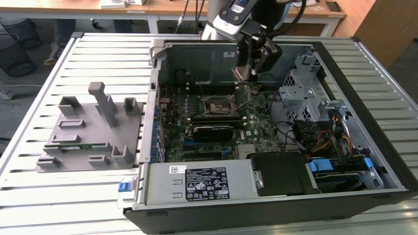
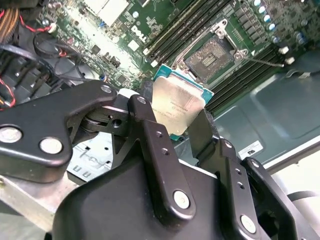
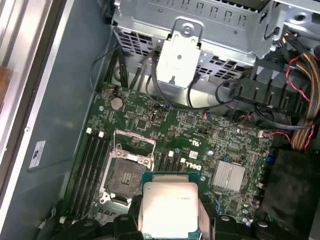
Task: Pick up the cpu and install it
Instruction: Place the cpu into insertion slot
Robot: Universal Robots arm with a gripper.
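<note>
My gripper (image 1: 250, 74) hangs inside the open computer case, above the motherboard's back right part in the exterior view. It is shut on the cpu (image 2: 177, 102), a flat square chip with a silvery top plate and a pale teal rim, clamped by its edges between the black fingers (image 2: 145, 120). In the first wrist view the cpu (image 3: 169, 207) sits between the fingers, just beside the open socket (image 3: 125, 175). The socket (image 1: 216, 105) has a silvery frame and a raised metal load plate, and nothing lies in it (image 2: 212, 54).
The case walls (image 1: 196, 54) ring the motherboard. A metal drive cage (image 1: 304, 83) and bundled cables (image 1: 326, 142) stand at the exterior view's right. The power supply (image 1: 196, 183) lies at the front. A grey fixture (image 1: 85, 132) holding a green memory stick (image 1: 72, 146) sits on the slatted table.
</note>
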